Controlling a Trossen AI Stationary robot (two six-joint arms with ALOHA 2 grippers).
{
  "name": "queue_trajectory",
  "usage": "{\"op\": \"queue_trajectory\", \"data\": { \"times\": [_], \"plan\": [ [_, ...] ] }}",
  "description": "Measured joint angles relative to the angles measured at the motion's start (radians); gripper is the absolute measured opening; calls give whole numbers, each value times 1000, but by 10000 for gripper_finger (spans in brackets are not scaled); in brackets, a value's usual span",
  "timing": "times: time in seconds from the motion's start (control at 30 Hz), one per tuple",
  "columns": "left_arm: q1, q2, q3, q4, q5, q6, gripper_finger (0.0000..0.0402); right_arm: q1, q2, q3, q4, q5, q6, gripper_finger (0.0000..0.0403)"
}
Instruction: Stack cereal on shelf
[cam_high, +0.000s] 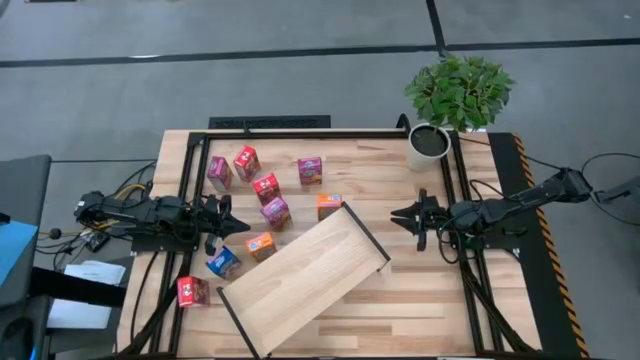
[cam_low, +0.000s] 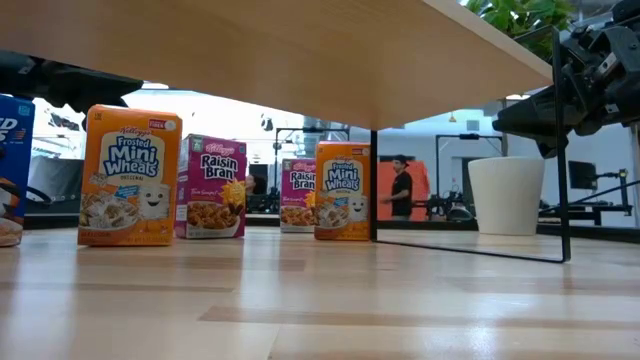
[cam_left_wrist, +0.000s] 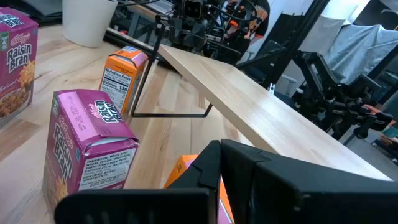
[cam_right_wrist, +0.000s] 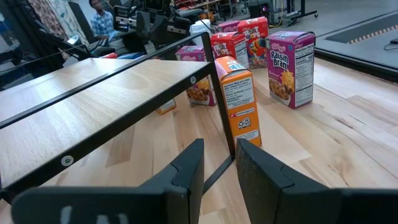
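Shelf lies diagonally between both arms, cereal boxes scattered beside its far-left edge. Left gripper, closed and empty, faces them; right gripper, slightly parted, holds nothing.

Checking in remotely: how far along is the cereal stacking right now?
Nothing looks done: the shelf top is bare, lying diagonally across the table. All nine cereal boxes sit on the tabletop left of and behind it. Nothing is in hand: the left gripper is shut and empty near the boxes; the right gripper, slightly parted, hovers by the shelf's far end. Every box remains.
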Motion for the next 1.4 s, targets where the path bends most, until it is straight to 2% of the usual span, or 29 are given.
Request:
{"op": "queue_trajectory", "data": {
  "times": [0.2,0.33,0.53,0.73,0.87,0.97,1.17,1.3,1.4],
  "plan": [
    [0,0,0,1,-1,-9,0,0,0,0,0,0,0,119],
    [0,0,0,9,-68,-23,0,0,0,0,0,0,0,119],
    [0,2,0,11,-82,-174,0,0,0,0,0,0,0,119],
    [0,1,0,71,-147,-278,6,0,0,0,0,0,0,119],
    [0,2,0,153,-215,-356,44,0,0,0,0,0,0,119],
    [0,2,0,250,-256,-371,95,0,0,0,0,0,0,119],
    [0,2,54,495,-238,-365,202,0,0,0,0,0,0,119],
    [0,39,195,445,-294,-261,233,-1,0,0,0,1,0,119],
    [0,128,346,280,-389,-174,237,-1,0,0,0,0,0,119]
  ]
}}
